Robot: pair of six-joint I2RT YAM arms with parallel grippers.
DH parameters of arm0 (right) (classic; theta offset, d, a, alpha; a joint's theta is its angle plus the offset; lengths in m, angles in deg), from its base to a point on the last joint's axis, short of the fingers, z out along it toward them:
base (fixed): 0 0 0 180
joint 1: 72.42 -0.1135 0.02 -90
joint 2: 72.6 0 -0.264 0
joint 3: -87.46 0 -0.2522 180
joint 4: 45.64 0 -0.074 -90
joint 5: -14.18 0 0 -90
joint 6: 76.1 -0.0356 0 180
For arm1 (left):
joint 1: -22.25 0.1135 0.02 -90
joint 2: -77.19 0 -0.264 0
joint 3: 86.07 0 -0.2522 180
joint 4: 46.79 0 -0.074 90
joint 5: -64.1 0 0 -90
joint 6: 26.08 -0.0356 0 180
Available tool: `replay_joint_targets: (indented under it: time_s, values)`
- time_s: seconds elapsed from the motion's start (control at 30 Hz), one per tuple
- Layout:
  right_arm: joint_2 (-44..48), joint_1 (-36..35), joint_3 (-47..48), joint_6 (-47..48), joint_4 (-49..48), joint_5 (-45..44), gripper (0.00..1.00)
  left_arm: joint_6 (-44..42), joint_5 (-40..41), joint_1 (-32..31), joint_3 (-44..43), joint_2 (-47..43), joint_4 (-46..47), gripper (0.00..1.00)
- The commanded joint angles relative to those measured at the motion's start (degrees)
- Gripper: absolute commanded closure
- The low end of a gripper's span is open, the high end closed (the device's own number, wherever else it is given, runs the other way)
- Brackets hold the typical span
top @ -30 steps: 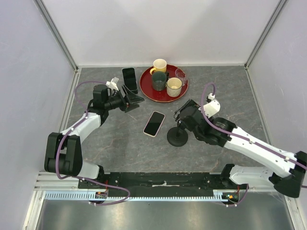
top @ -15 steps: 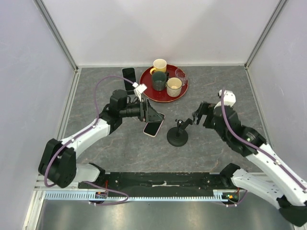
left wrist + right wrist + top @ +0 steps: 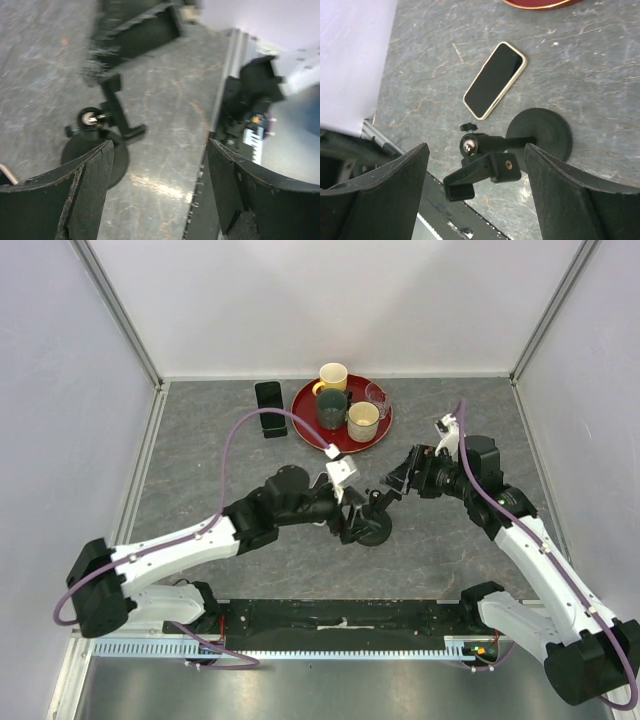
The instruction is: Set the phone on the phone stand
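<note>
The phone (image 3: pixel 495 80) lies flat on the counter (image 3: pixel 215 455) beside the phone stand (image 3: pixel 540 132); left hand (image 3: pixel 159 165) and right hand (image 3: pixel 476 165) both spread apart.

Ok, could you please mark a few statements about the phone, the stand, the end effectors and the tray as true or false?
1. The phone lies flat on the table beside the phone stand. True.
2. The phone already sits in the stand's holder. False: the holder is empty.
3. The left end effector and the right end effector are both open and hold nothing. True.
4. The red tray carries a single cup. False: it carries three mugs and a glass.
</note>
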Motion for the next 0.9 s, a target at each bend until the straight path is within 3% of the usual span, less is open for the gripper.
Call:
replay_joint_targets:
  time_s: [0.0, 0.23, 0.47, 0.87]
  values:
    - [3.14, 0.13, -3.09, -3.73, -7.33, 7.37, 0.17, -3.98, 9.63, 0.06, -5.84, 7.46, -2.96, 0.18]
    - [2.62, 0.13, -5.9, -4.7, -6.8, 9.05, 0.29, -4.42, 12.71, 0.14, -4.62, 10.12, 1.25, 0.15]
    - [6.13, 0.13, -7.39, -7.33, -7.16, 10.98, 0.38, -5.38, 17.63, 0.14, -4.97, 10.82, -0.5, 0.18]
    - [13.77, 0.13, -10.38, -11.38, -4.17, 11.6, 0.39, -6.79, 22.56, 0.14, -2.77, 7.84, -1.64, 0.27]
